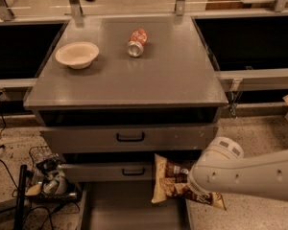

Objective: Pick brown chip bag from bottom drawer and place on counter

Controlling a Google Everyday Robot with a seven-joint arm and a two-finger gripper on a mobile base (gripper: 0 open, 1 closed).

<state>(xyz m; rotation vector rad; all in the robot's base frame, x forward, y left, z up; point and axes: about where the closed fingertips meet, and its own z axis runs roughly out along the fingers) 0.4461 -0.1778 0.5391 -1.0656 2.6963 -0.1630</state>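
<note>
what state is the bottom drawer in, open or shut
Open: the bottom drawer is pulled out, its grey floor showing below the two handled drawers. The gripper is at the brown chip bag over its right edge.

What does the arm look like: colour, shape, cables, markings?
Arm: smooth cream-white shell, thick tube, rounded joint cap with a grey seam, few small dark dots. No cables, sleeve or lettering visible. Gripper, low at the chip bag, is mostly hidden behind the arm.

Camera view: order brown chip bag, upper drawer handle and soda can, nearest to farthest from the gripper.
1. brown chip bag, at the gripper, low right.
2. upper drawer handle, up and left of it.
3. soda can, back of the counter.
</note>
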